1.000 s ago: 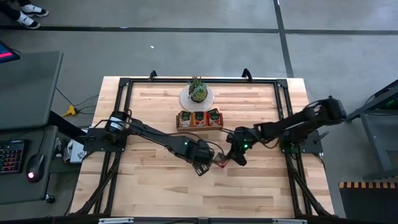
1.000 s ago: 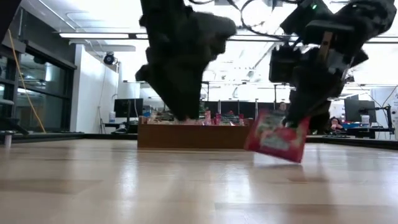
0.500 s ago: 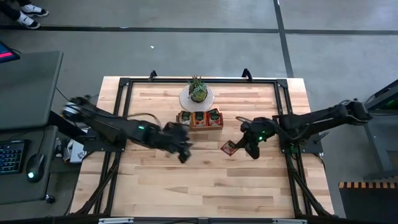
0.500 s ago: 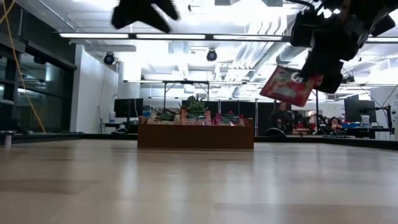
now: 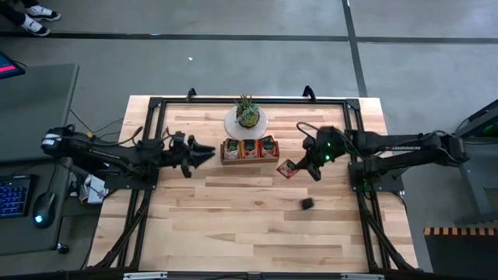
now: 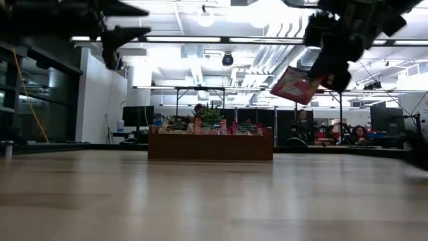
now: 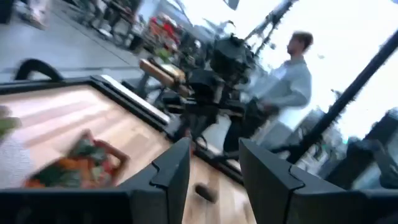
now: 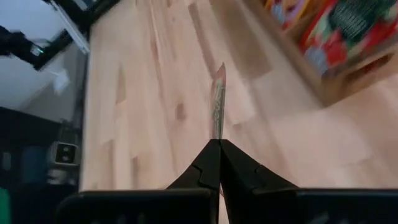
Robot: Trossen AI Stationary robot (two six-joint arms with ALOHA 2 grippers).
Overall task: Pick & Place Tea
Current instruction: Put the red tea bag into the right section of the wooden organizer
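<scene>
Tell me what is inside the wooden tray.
The tray holds red-orange and green tea sachets standing in all three compartments. How many are packed in each is hidden, and so is the tray floor. The right claw holds one more sachet beside it.

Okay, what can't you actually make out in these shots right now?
- Sachet print: too small in the high view, edge-on in the right wrist view between the right gripper fingers.
- Tray contents: its front wall hides them in the low view.
- Small black block: too small to identify.
- Left gripper view: motion blur smears the table and the person behind.
</scene>
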